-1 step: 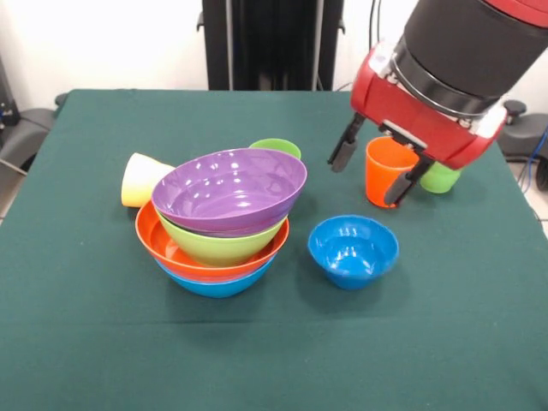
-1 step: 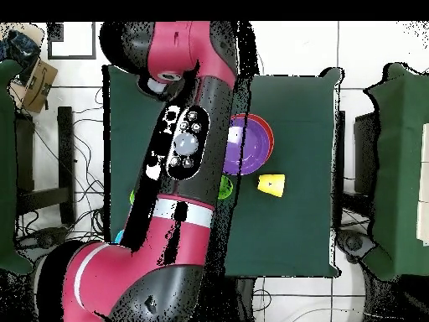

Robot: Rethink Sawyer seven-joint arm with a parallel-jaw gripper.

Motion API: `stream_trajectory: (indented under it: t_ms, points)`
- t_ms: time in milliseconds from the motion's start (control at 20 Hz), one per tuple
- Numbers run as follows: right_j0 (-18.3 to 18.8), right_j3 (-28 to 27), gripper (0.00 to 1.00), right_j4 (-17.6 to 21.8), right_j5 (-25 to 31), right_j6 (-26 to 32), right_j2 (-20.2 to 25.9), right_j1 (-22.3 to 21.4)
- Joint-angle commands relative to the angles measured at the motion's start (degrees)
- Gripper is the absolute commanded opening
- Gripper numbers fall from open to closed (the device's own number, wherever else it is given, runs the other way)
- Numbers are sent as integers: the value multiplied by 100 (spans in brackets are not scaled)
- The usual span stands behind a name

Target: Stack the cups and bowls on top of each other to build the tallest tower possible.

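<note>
Four glossy plastic bowls sit nested in a tower point(image 1: 219, 227) on the green cloth-covered table point(image 1: 86, 325) as I watch from my remote station: a blue bowl point(image 1: 218, 286) lowest, an orange bowl point(image 1: 167, 250) in it, a lime green bowl point(image 1: 224, 246) above that, and a large purple bowl point(image 1: 229, 190) on top, tilted toward the camera in the front view. Just behind the pile, a pale yellow plastic cup point(image 1: 141, 179) lies on its side, its mouth pointing away from the purple bowl, and the rim of a green cup point(image 1: 276, 147) shows over the purple bowl's far edge. A smaller blue bowl point(image 1: 353, 249) stands alone beside the tower, apart from it.

My Sawyer's red and black arm point(image 1: 462, 60) comes down over the far corner, and its gripper point(image 1: 372, 174) hangs with its two black fingers spread wide, one on each side of an upright orange plastic cup point(image 1: 387, 170); I cannot tell whether either finger touches it. A light green cup point(image 1: 440, 178) stands just beside the orange one, partly hidden by the gripper.

From overhead, the arm point(image 2: 188, 151) covers much of the table, leaving the purple bowl point(image 2: 255, 144) and yellow cup point(image 2: 272, 184) in sight.
</note>
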State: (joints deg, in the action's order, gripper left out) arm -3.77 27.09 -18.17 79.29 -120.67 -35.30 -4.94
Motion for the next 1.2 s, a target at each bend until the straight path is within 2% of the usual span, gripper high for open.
stream_trajectory:
  t_ms: [50,400,600,850,1200]
  points:
    - [-91,540,100,115,-457,-1071,481,327]
    - [-43,503,100,139,-763,-1050,505,588]
    - [-35,819,100,195,-920,-738,608,575]
    - [-56,1325,100,303,-1391,-525,694,518]
    - [-86,1689,100,244,-2114,-666,787,645]
